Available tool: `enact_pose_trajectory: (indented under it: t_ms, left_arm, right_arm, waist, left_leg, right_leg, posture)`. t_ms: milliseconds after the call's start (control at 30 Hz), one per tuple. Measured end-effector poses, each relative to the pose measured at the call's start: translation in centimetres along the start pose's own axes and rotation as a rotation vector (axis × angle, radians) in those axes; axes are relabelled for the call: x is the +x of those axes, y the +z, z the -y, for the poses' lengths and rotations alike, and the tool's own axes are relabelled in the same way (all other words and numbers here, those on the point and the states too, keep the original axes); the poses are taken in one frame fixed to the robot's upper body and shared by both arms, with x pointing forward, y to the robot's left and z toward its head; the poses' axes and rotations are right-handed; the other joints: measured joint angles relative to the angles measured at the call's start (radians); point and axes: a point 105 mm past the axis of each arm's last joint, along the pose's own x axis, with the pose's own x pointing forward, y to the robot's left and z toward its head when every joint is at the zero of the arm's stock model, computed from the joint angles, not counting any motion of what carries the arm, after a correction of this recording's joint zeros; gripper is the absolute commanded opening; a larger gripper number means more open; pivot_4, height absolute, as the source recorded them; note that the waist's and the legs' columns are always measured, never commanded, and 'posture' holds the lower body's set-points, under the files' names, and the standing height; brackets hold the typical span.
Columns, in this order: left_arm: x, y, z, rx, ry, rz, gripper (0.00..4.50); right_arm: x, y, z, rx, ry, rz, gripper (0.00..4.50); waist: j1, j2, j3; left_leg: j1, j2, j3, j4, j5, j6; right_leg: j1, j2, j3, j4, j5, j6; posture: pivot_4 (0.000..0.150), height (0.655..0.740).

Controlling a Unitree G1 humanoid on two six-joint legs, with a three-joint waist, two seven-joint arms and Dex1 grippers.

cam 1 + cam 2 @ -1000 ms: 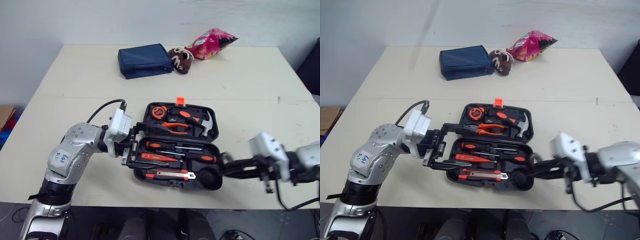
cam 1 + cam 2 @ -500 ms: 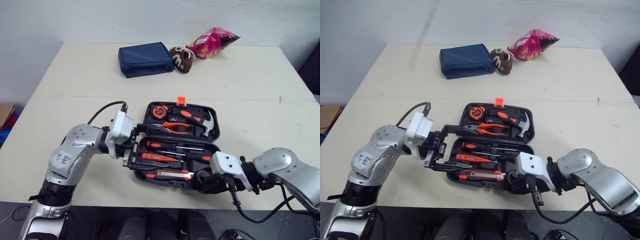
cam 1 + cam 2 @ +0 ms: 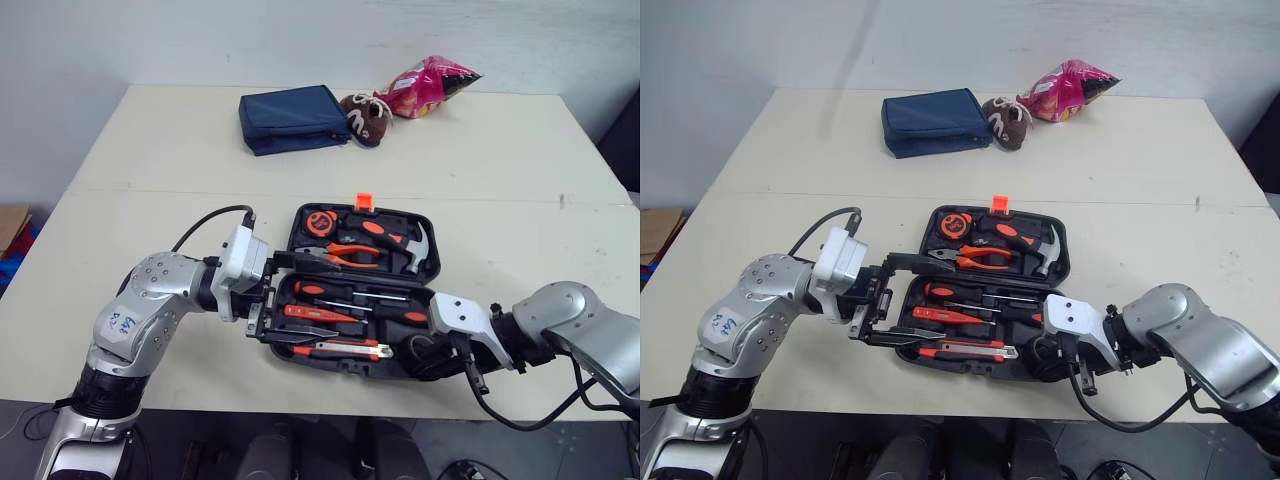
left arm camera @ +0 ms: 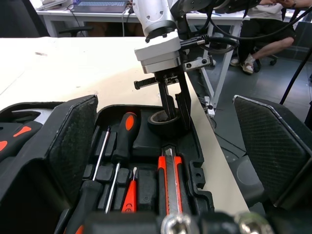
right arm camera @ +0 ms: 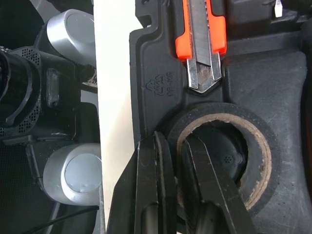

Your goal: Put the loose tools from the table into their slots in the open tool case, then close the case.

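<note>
Tape (image 5: 263,146) in case (image 3: 345,366) slot, wall pinched by right tool (image 5: 174,141); left tool (image 3: 300,300) spread open at case edge; closing not yet done.

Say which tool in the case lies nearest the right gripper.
The black roll of tape in the near right corner of the black tool case: the right gripper straddles its wall. The orange utility knife lies beside it.

Head stereo looking down, wrists close on case (image 5: 152,53)
</note>
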Motion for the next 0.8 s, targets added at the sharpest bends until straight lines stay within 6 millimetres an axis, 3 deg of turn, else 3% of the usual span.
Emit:
enact_pose_trajectory:
  t_ms: [300,333,467,633,800]
  left_arm:
    - [0.0,0.0,-0.1,0.0,0.009,0.0,4.5]
    - [0.0,0.0,-0.1,0.0,0.009,-0.001,4.5]
    - [-0.2,0.1,-0.3,0.003,0.024,-0.004,4.5]
    - [-0.5,-0.2,-0.3,-0.005,0.036,-0.014,4.5]
    - [-1.0,-0.4,-0.3,-0.015,0.042,-0.03,4.5]
  right_arm:
    - [0.1,0.0,0.2,0.018,0.023,0.0,0.02]
    - [0.1,0.1,0.2,0.015,0.038,-0.001,0.96]
    - [-0.3,0.9,0.6,-0.058,0.036,0.002,2.83]
    - [-1.2,1.1,-0.5,-0.033,0.169,0.014,2.83]
    - [-3.7,2.3,-0.4,-0.061,0.151,0.069,2.83]
  waist:
    - [-0.002,0.0,0.0]
    - [-0.002,0.0,0.0]
    - [-0.001,0.0,0.0]
    - [-0.001,0.0,0.0]
    - [-0.001,0.0,0.0]
  left_leg:
    - [0.0,0.0,-0.002,0.001,0.0,0.0]
    - [0.0,0.0,-0.002,0.001,0.0,0.0]
    - [-0.002,0.0,-0.004,0.001,0.0,0.0]
    - [-0.004,-0.001,-0.006,0.002,0.0,0.0]
    - [-0.004,0.0,-0.007,0.003,0.0,0.0]
  right_leg:
    - [0.002,0.0,-0.002,-0.001,0.0,0.0]
    - [0.002,0.0,-0.003,0.0,0.0,0.0]
    - [0.001,0.0,-0.005,0.0,0.0,0.0]
    - [0.001,0.001,-0.007,0.001,0.0,0.0]
    - [0.002,0.0,-0.007,-0.001,0.0,0.0]
  posture:
    - [0.15,0.74]
    - [0.15,0.74]
    - [0.15,0.74]
    - [0.15,0.74]
    - [0.15,0.74]
